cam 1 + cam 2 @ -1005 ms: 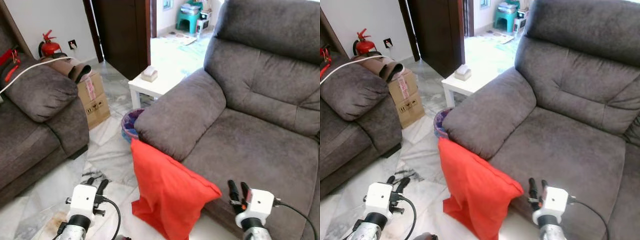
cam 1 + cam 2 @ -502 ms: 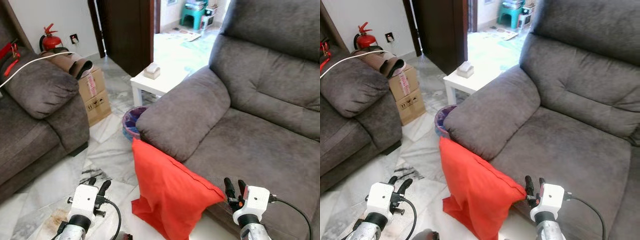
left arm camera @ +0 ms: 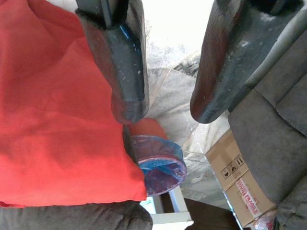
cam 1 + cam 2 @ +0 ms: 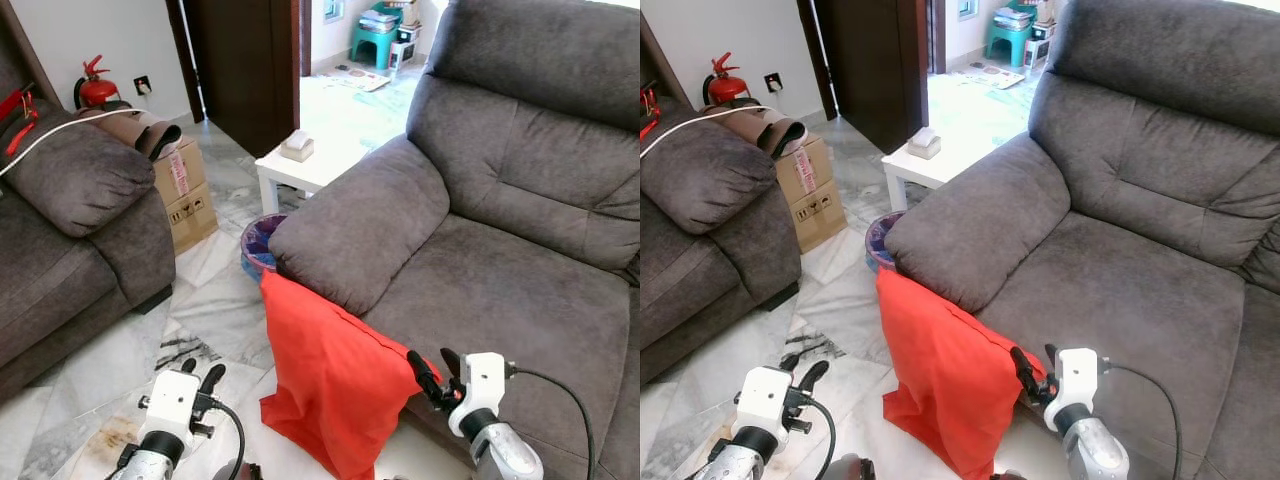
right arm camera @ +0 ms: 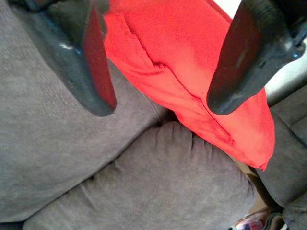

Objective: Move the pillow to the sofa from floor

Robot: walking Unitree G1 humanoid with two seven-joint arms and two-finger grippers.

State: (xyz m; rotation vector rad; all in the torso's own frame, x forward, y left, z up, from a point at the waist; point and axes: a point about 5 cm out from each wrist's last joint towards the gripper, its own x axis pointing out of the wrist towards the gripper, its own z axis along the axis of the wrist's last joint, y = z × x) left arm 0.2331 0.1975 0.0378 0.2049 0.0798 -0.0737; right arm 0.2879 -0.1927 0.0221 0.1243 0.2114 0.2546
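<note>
The red pillow (image 4: 335, 385) stands on the floor against the sofa (image 4: 520, 290) front. The right gripper (image 4: 432, 373), jaws spread wide and empty, is at its upper corner; the left gripper (image 4: 196, 374), jaws apart and empty, hangs beside it.

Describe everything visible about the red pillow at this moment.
The red pillow is plain soft fabric with a seam along its upper edge. It stands on the marble floor, leaning against the grey sofa below the armrest. The right gripper, fingers open, is at its upper corner; no grasp shows yet.
</note>
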